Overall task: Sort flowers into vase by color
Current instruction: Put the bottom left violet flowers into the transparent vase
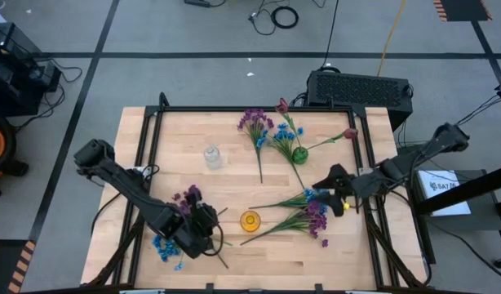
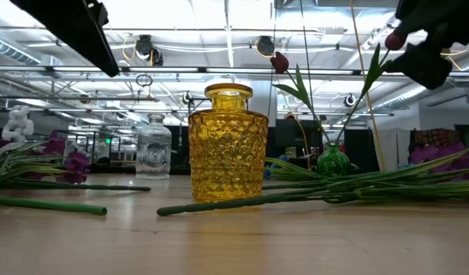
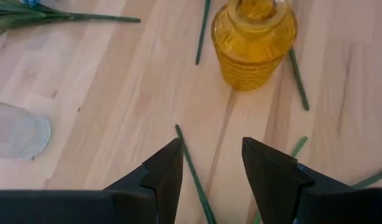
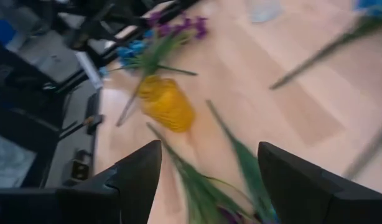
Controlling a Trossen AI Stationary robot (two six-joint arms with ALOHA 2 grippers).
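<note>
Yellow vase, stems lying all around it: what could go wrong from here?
1. Loose stems lie near the yellow vase; dragging one could tip or shove it.
2. The left gripper stands open over a single thin stem, which could slip out of the grip.
3. The right gripper hovers open above tangled sprigs; it may lift several colours together.

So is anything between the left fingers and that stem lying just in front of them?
Nothing visible. The left gripper is open above bare table, the thin green stem running between its fingers. The yellow vase stands farther ahead, clear of them.
</note>
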